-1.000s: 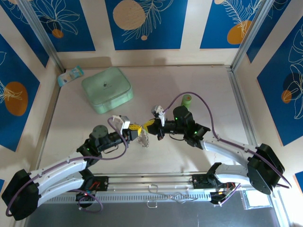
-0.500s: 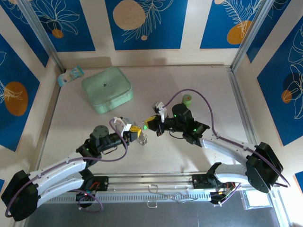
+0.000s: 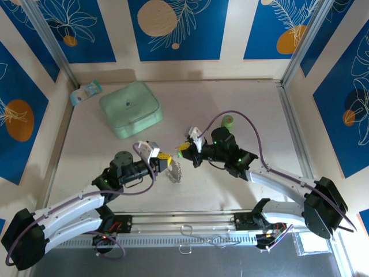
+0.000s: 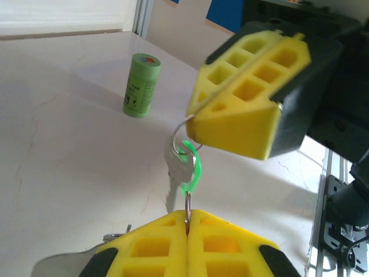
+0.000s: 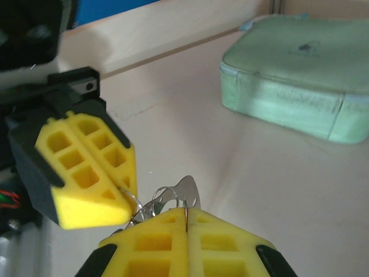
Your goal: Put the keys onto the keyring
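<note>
Left gripper [image 4: 187, 217] fully closed, pinching the keyring [image 4: 187, 202] wire between its pads. Right gripper [image 5: 187, 217] likewise closed on the green-headed key's separate small ring. Green-headed key [image 4: 194, 167] dangles between them, clear of the table [image 4: 69, 161].

A pale cream tabletop [image 3: 190, 98] with faint marbling, seen from above, evenly lit. Cream walls close it in on three sides. The back wall [image 3: 233, 29] at 12 o'clock, the left wall [image 3: 23, 115] at 9 o'clock and the right wall [image 3: 346, 104] at 3 o'clock all carry deep blue panels with white leaf outlines and orange circles. Silver metal posts [image 3: 49, 40] rise at the far corners. A metal rail [image 3: 190, 222] runs along the 6 o'clock edge.
</note>
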Motion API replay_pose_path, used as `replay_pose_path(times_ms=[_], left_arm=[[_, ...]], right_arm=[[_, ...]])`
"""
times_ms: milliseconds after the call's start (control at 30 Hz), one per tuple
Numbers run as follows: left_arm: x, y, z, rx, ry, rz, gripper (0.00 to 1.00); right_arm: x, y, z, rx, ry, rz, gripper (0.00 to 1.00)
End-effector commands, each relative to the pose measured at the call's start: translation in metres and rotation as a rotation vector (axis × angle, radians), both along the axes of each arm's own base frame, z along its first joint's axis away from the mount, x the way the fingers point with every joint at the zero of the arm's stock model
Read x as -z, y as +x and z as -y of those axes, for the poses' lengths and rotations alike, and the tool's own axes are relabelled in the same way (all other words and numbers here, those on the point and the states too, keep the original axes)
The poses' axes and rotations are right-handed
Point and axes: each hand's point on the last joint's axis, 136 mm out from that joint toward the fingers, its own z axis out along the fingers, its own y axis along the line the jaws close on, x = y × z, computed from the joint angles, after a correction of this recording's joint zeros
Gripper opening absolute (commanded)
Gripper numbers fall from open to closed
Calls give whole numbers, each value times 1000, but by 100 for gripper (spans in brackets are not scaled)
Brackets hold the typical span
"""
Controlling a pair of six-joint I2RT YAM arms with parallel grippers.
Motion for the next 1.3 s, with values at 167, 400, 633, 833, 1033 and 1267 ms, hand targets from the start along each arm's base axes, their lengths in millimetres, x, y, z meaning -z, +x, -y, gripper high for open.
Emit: replay_pose_path(times_ms=[167,400,633,833,1033,1267], left_arm=[[-12,7,0,-52,-37,-92,0],[-15,7,-1,-54,-48,-70,0],[-16,6,-2,-50,-54,-52,0],[-18,5,-1,-43,-59,-45,0],[-18,6,2,-36,-59,-56,0],[-19,8,3,-38,-61,-64,0]], right_arm=[[3,-2,0,-81,-115,254,0],[3,3,4,-64,-130,270,0],[2,4,7,-53,-133,270,0],[2,5,13,-66,-137,294,0],[0,1,8,-128,-154,360,0],[0,-2,-3,-162,-167,366,0]])
